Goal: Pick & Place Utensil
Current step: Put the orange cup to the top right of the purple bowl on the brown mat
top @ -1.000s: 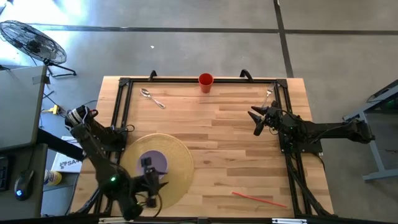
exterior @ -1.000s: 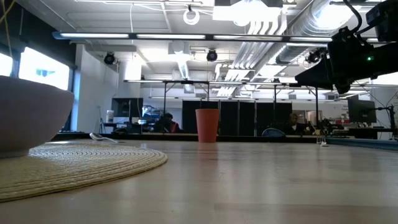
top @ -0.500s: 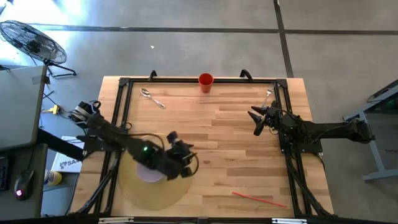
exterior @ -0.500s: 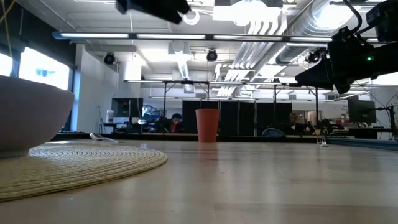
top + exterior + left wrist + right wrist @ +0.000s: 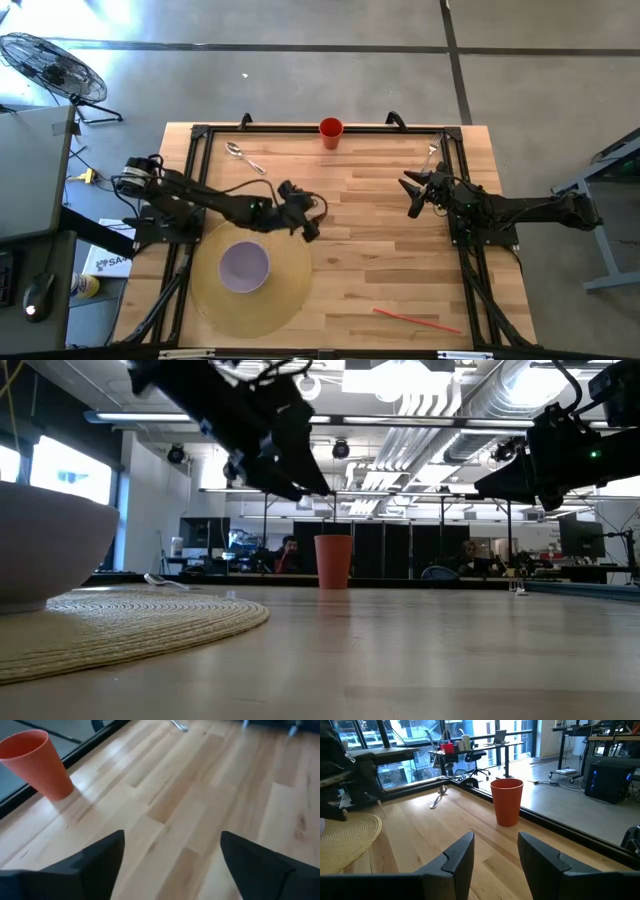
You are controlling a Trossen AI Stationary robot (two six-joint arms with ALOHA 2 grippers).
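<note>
A metal spoon [image 5: 245, 157] lies flat at the table's far left. A fork [image 5: 432, 152] lies at the far right by the frame rail. My left gripper [image 5: 307, 229] hovers over bare wood just past the woven placemat's [image 5: 285, 290] far right rim. In its wrist view its fingers [image 5: 172, 840] stand wide open with nothing between them. My right gripper [image 5: 411, 196] waits at the right, raised above the table, a little nearer than the fork. Its fingers [image 5: 495, 852] are open and hold nothing.
A lavender bowl [image 5: 244, 266] sits on the placemat at the near left. An orange cup [image 5: 331, 131] stands upright at the far edge's middle. A red stick [image 5: 415, 318] lies near the front right. Black frame rails [image 5: 196, 170] run along the table's sides. People sit in the room beyond.
My left arm has stretched out from the near-left corner. Its gripper has left the spot above the bowl and gone toward the table's right and far edges, past the placemat's rim. In the low view it has come down into sight.
</note>
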